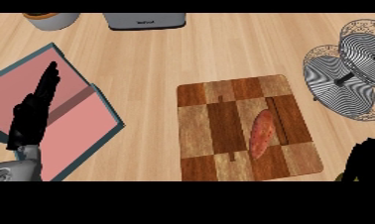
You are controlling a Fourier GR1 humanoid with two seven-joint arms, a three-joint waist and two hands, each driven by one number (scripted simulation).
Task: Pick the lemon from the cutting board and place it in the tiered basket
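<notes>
No lemon on the board (201, 134), only a reddish tuber (261, 134); a yellow sliver (343, 176) by my right hand (362, 161) at 5 o'clock may be it, though I cannot tell that hand's state. I expect a light, firm, waxy fruit, best wrapped round the middle. The basket (326, 72) is at 3 o'clock with nothing between, and my left hand (33, 109) lies spread at 9.

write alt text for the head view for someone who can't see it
A patchwork wooden cutting board lies on a light wood counter with an elongated reddish-orange item on it, and a wire tiered basket stands at the right edge. The left hand rests open over a pink two-level shelf; the right hand barely shows at lower right.
</notes>
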